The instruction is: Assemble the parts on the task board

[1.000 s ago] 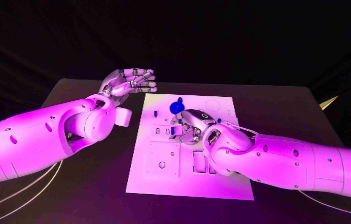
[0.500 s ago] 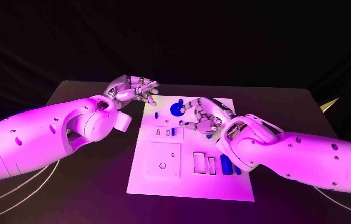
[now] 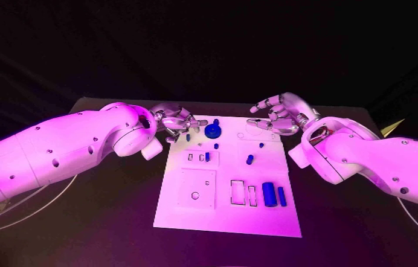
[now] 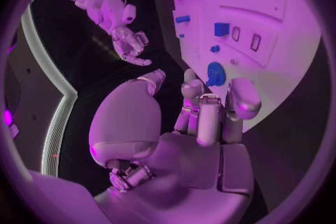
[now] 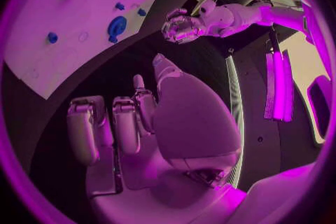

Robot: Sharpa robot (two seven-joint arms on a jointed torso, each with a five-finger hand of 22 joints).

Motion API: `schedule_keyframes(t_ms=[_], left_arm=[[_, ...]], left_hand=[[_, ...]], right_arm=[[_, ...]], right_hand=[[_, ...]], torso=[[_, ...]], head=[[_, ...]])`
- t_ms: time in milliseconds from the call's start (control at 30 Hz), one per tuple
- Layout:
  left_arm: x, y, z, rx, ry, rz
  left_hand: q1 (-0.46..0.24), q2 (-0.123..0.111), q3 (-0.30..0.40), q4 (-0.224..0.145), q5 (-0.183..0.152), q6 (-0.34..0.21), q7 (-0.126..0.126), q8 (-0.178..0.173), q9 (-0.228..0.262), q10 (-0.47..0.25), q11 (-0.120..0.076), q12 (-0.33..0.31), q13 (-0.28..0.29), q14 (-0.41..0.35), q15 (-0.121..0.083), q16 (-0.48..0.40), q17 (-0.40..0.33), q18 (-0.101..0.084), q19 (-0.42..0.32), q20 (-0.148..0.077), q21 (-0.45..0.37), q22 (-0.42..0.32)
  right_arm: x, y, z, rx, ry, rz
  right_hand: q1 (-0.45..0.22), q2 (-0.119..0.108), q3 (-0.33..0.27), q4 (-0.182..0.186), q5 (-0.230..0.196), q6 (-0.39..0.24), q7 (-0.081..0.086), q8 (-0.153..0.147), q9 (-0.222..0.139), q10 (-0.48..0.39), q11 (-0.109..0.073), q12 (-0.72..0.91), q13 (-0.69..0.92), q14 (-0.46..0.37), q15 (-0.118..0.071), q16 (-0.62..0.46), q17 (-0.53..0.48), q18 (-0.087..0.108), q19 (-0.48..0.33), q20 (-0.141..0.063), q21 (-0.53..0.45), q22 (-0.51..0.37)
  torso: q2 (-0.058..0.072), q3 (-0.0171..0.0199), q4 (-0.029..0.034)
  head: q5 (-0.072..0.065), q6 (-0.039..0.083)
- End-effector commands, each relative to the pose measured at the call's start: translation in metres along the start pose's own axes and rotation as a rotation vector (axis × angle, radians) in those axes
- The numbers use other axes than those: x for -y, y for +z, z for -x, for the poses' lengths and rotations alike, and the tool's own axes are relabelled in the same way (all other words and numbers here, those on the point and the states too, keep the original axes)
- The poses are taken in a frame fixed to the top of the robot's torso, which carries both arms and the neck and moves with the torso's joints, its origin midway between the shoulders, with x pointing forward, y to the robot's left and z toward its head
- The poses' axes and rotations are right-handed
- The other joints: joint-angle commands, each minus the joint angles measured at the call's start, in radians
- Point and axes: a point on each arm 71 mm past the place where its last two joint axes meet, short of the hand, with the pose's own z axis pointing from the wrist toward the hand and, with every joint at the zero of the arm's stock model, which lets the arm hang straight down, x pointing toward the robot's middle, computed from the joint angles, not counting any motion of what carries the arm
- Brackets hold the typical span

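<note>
The white task board [image 3: 196, 215] lies in the middle of the black table. On it are a round blue disc [image 3: 213, 131] near the far edge, a small blue peg [image 3: 250, 159] in the middle and two upright blue blocks [image 3: 274, 194] at the near right. My left hand [image 3: 179, 125] hovers at the board's far left corner with fingers loosely bent, holding nothing. My right hand [image 3: 279, 115] hangs over the far right corner, also holding nothing. The left wrist view shows the disc [image 4: 215, 74] just past my fingertips [image 4: 210, 106]. The right wrist view shows the board [image 5: 42, 61] and disc [image 5: 116, 26].
Smaller blue pieces [image 3: 207, 156] stand beside the empty slots on the board's left half. A large square recess [image 3: 197, 189] and narrow slots [image 3: 237, 193] mark the near part. Black table [image 3: 339, 218] surrounds the board on both sides. A pale pointed object [image 3: 391, 122] sits at the far right edge.
My right hand has lifted off the board's middle and drawn back to the far right corner, uncovering the blue peg and blocks. My left hand has come closer to the far left corner.
</note>
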Motion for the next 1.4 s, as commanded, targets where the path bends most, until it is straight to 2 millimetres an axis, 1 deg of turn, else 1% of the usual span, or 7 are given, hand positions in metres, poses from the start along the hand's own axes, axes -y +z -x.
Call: schedule_keyframes(t_ms=[33, 367, 633, 767, 1033, 1133, 1400], left_arm=[[-0.003, 0.005, -0.001, -0.044, 0.232, 0.185], [0.01, 0.026, -0.008, -0.084, 0.387, 0.254], [0.014, 0.038, -0.016, -0.103, 0.452, 0.282], [0.016, 0.042, -0.022, -0.13, 0.469, 0.287], [0.015, 0.048, -0.033, -0.178, 0.485, 0.301], [0.015, 0.049, -0.036, -0.185, 0.481, 0.303], [0.016, 0.051, -0.041, -0.211, 0.475, 0.3]], left_hand=[[-0.003, 0.013, -0.009, 0.002, -0.004, -0.001, -0.005, 0.007, 0.009, 0.013, -0.001, 0.027, 0.031, 0.072, -0.006, 0.008, 0.193, -0.013, 0.01, 0.001, 0.014, 0.022], [-0.016, 0.028, -0.024, 0.003, -0.005, -0.005, -0.006, 0.013, 0.023, 0.016, -0.002, 0.048, 0.054, 0.075, -0.006, 0.013, 0.201, -0.017, 0.017, 0.001, 0.033, 0.049], [-0.027, 0.039, -0.035, 0.002, -0.005, -0.013, -0.005, 0.017, 0.035, 0.011, 0.0, 0.053, 0.06, 0.074, -0.004, 0.012, 0.2, -0.018, 0.016, 0.002, 0.04, 0.059], [-0.03, 0.042, -0.037, 0.003, -0.006, -0.014, -0.005, 0.019, 0.038, 0.01, 0.0, 0.055, 0.062, 0.075, -0.004, 0.013, 0.201, -0.018, 0.015, 0.003, 0.041, 0.061], [-0.053, 0.05, -0.058, 0.003, -0.008, -0.021, -0.004, 0.023, 0.052, -0.001, 0.001, 0.052, 0.058, 0.072, -0.003, 0.01, 0.195, -0.018, 0.01, 0.004, 0.044, 0.062], [-0.054, 0.053, -0.059, 0.003, -0.007, -0.022, -0.003, 0.023, 0.053, -0.003, 0.001, 0.05, 0.056, 0.071, -0.003, 0.009, 0.195, -0.018, 0.009, 0.004, 0.044, 0.061], [-0.052, 0.057, -0.059, 0.002, -0.005, -0.023, -0.004, 0.023, 0.055, -0.002, 0.001, 0.052, 0.058, 0.071, -0.003, 0.01, 0.195, -0.018, 0.009, 0.005, 0.045, 0.064]], right_arm=[[0.007, 0.002, 0.004, -0.026, 0.064, -0.039], [0.018, 0.007, 0.015, 0.003, 0.065, -0.076], [0.02, 0.01, 0.017, 0.003, 0.067, -0.087], [0.02, 0.011, 0.016, 0.0, 0.069, -0.088], [0.021, 0.012, 0.016, -0.004, 0.066, -0.094], [0.022, 0.013, 0.016, -0.004, 0.065, -0.096], [0.021, 0.015, 0.015, -0.002, 0.048, -0.088]], right_hand=[[-0.008, 0.007, 0.003, 0.001, 0.004, 0.007, 0.0, 0.005, 0.001, 0.0, -0.003, -0.002, 0.077, 0.101, -0.007, -0.002, 0.244, 0.005, 0.086, -0.005, -0.001, 0.228], [-0.014, 0.008, 0.002, 0.003, 0.003, 0.006, 0.0, 0.006, 0.002, 0.001, -0.004, 0.0, 0.078, 0.101, -0.007, -0.003, 0.243, 0.006, 0.086, -0.005, -0.003, 0.227], [-0.029, 0.011, 0.0, 0.003, -0.003, 0.004, 0.0, 0.008, 0.003, 0.004, -0.004, 0.002, 0.08, 0.101, -0.008, -0.003, 0.243, 0.006, 0.086, -0.006, -0.003, 0.227], [-0.029, 0.011, 0.0, 0.003, -0.003, 0.004, 0.0, 0.008, 0.003, 0.004, -0.004, 0.002, 0.08, 0.101, -0.008, -0.003, 0.243, 0.006, 0.086, -0.006, -0.003, 0.227], [-0.031, 0.011, 0.0, 0.003, -0.005, 0.004, -0.001, 0.008, 0.003, 0.005, -0.004, 0.004, 0.081, 0.101, -0.008, -0.003, 0.243, 0.006, 0.085, -0.006, -0.003, 0.227], [-0.031, 0.011, 0.0, 0.003, -0.005, 0.004, -0.001, 0.008, 0.003, 0.005, -0.004, 0.004, 0.081, 0.101, -0.008, -0.003, 0.243, 0.006, 0.085, -0.006, -0.003, 0.227], [-0.033, 0.012, 0.0, 0.002, -0.006, 0.003, -0.001, 0.008, 0.003, 0.005, -0.004, 0.004, 0.081, 0.101, -0.008, -0.003, 0.242, 0.006, 0.085, -0.006, -0.004, 0.226]], torso=[[-0.008, 0.0006, -0.0025], [-0.016, 0.0043, 0.0016], [-0.013, 0.0044, 0.0014], [-0.012, 0.0026, 0.0001], [-0.01, 0.0031, -0.0018], [-0.01, 0.0024, -0.0003], [-0.011, 0.0036, 0.0013]], head=[[0.001, -0.006], [0.006, -0.017], [0.015, -0.014], [0.019, -0.015], [0.016, -0.016], [0.013, -0.017], [0.012, -0.024]])
